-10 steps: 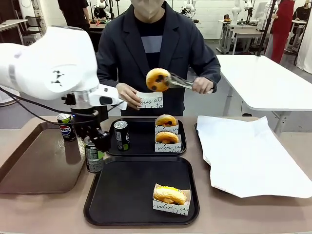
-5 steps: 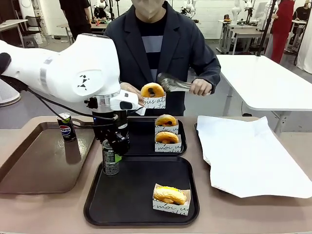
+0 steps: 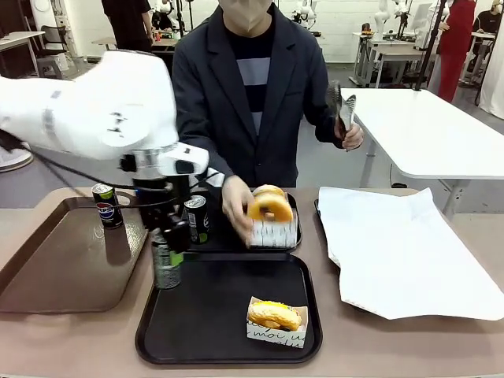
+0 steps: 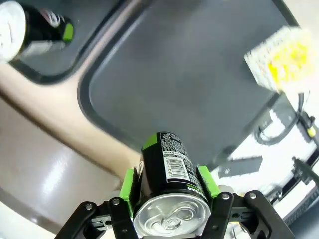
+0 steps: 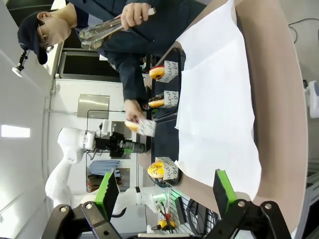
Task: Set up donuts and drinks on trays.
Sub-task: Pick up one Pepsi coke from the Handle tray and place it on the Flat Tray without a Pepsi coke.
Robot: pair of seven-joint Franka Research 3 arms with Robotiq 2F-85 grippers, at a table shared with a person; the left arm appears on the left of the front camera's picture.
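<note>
My left gripper [image 3: 172, 236] is shut on a slim dark can with a green mark [image 3: 166, 268], held upright just above the left rim of the near black tray [image 3: 220, 307]. The left wrist view shows the can [image 4: 167, 164] between my green pads [image 4: 129, 183], over that tray's edge [image 4: 92, 107]. A yellow donut [image 3: 274, 315] in a paper tray sits at the near tray's front right. The person's hand holds a glazed donut in a paper tray [image 3: 270, 209] over the far black tray [image 3: 220, 236], where another can [image 3: 196, 218] stands. My right gripper [image 5: 165, 181] is open and holds nothing.
A Pepsi can [image 3: 105, 205] stands on the brown tray [image 3: 55, 268] at the left. A large white paper sheet [image 3: 394, 252] covers the table's right side. The person's other hand holds metal tongs [image 3: 341, 106] raised near the shoulder.
My left arm carried the can from beside the brown tray rightward to the near tray's left edge. The person set the donut in its paper tray and lowered it; the tongs rose.
</note>
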